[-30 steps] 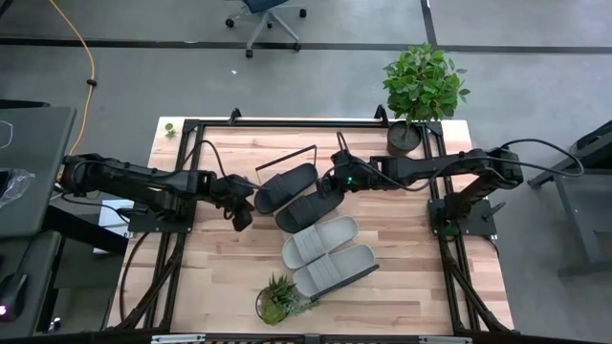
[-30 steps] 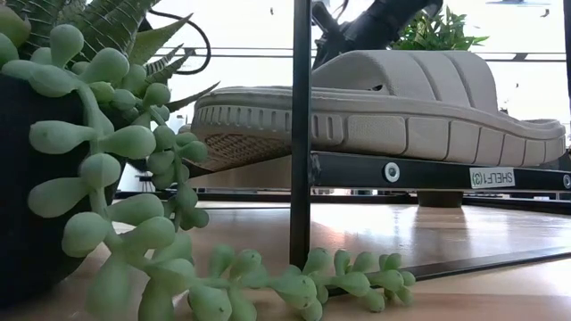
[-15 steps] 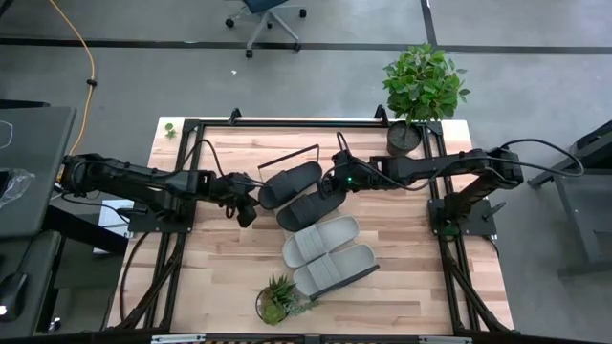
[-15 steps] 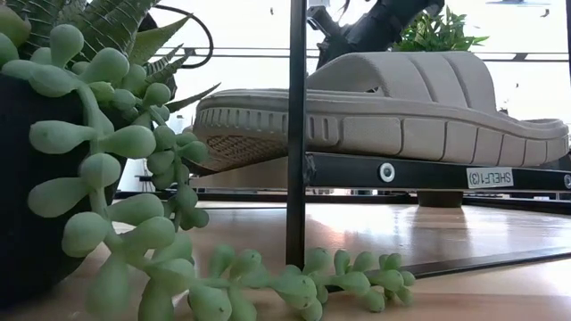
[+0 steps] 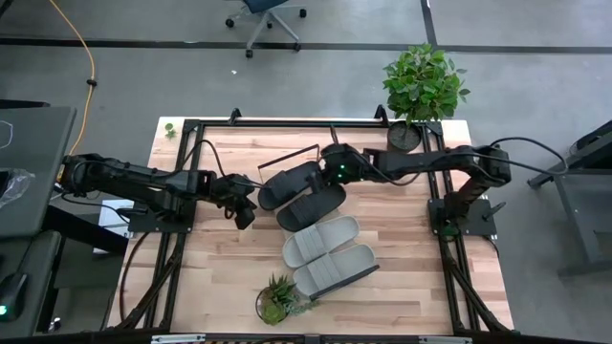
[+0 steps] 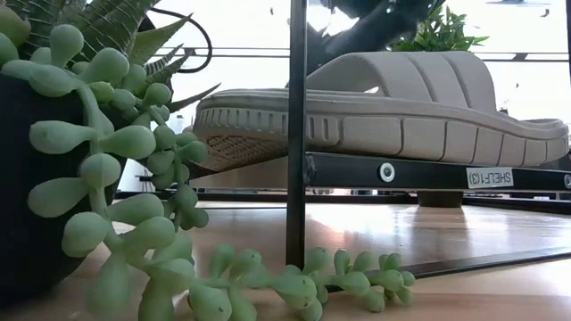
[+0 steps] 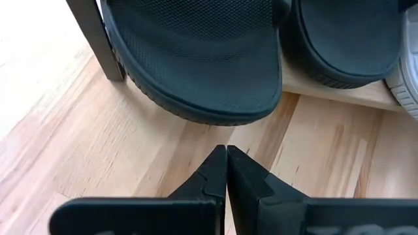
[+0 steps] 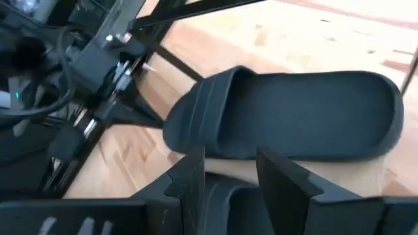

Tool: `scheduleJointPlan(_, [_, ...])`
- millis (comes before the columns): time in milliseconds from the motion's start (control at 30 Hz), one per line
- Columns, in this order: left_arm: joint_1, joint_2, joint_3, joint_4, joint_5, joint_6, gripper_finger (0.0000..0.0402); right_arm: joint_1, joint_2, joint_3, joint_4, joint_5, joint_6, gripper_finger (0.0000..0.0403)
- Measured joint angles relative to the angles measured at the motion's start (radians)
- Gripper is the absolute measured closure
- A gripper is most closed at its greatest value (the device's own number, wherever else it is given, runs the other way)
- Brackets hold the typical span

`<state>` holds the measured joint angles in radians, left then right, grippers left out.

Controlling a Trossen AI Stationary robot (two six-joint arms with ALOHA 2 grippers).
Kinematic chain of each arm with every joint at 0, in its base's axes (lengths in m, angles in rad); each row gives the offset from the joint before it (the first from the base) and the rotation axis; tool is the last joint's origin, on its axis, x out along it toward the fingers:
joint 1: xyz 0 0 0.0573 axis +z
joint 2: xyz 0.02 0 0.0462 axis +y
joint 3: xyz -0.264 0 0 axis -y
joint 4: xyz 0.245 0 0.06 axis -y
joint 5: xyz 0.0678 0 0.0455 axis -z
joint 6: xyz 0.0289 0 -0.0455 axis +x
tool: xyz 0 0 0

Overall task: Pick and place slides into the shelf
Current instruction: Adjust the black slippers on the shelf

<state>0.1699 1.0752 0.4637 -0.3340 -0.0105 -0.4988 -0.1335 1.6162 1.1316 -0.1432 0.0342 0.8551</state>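
Two black slides (image 5: 298, 192) and two light grey slides (image 5: 328, 254) lie side by side, soles down, on the shelf, whose black rod frame (image 5: 287, 154) shows at its far-left end. In the low view a grey slide (image 6: 384, 107) rests on the shelf's black rail (image 6: 428, 171). My left gripper (image 5: 247, 208) is shut, just left of the far black slide's end (image 7: 209, 98), which overhangs the shelf board (image 7: 339, 91); a small gap separates them. My right gripper (image 8: 228, 179) is open, hovering over the black slides (image 8: 287, 124) from the right.
A small succulent pot (image 5: 275, 301) stands near the table's near edge, filling the low view's left (image 6: 89, 160). A leafy potted plant (image 5: 421, 91) sits at the far right corner. Bare tabletop (image 5: 220, 268) lies near-left of the shelf.
My right gripper has moved toward the table's left and slightly toward the far edge, coming over the black slides. The slides stay on the shelf.
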Motion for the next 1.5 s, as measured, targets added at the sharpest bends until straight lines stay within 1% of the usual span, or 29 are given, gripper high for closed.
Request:
scheduleJointPlan(67, [0.000, 0.000, 0.000, 0.000, 0.001, 0.000, 0.0401, -0.009, 0.016, 0.000, 0.015, -0.009, 0.000, 0.0273])
scheduleJointPlan(200, [0.000, 0.000, 0.000, -0.002, 0.001, -0.002, 0.0401, -0.017, 0.048, 0.000, 0.032, -0.064, -0.015, 0.0273])
scheduleJointPlan(367, [0.000, 0.000, 0.000, -0.007, -0.003, -0.002, 0.0401, -0.011, 0.078, 0.000, -0.007, -0.097, -0.019, 0.0273])
scheduleJointPlan(500, [0.000, 0.000, 0.000, -0.007, -0.006, -0.002, 0.0401, 0.014, 0.082, 0.000, -0.045, -0.087, -0.018, 0.0273])
scheduleJointPlan(733, [0.000, 0.000, 0.000, -0.006, -0.008, -0.002, 0.0401, 0.072, 0.082, 0.000, -0.173, -0.016, 0.009, 0.0274])
scheduleJointPlan(1000, [0.000, 0.000, 0.000, -0.006, -0.008, -0.001, 0.0401, 0.112, 0.082, 0.000, -0.159, 0.009, 0.045, 0.0274])
scheduleJointPlan(1200, [0.000, 0.000, 0.000, -0.006, -0.008, -0.001, 0.0401, 0.128, 0.082, 0.000, -0.071, -0.024, 0.037, 0.0274])
scheduleJointPlan(1367, [0.000, 0.000, 0.000, -0.006, -0.008, -0.001, 0.0401, 0.128, 0.082, 0.000, -0.107, 0.002, 0.084, 0.0275])
scheduleJointPlan(1500, [0.000, 0.000, 0.000, -0.006, -0.007, -0.001, 0.0401, 0.130, 0.082, 0.000, -0.120, 0.006, 0.087, 0.0275])
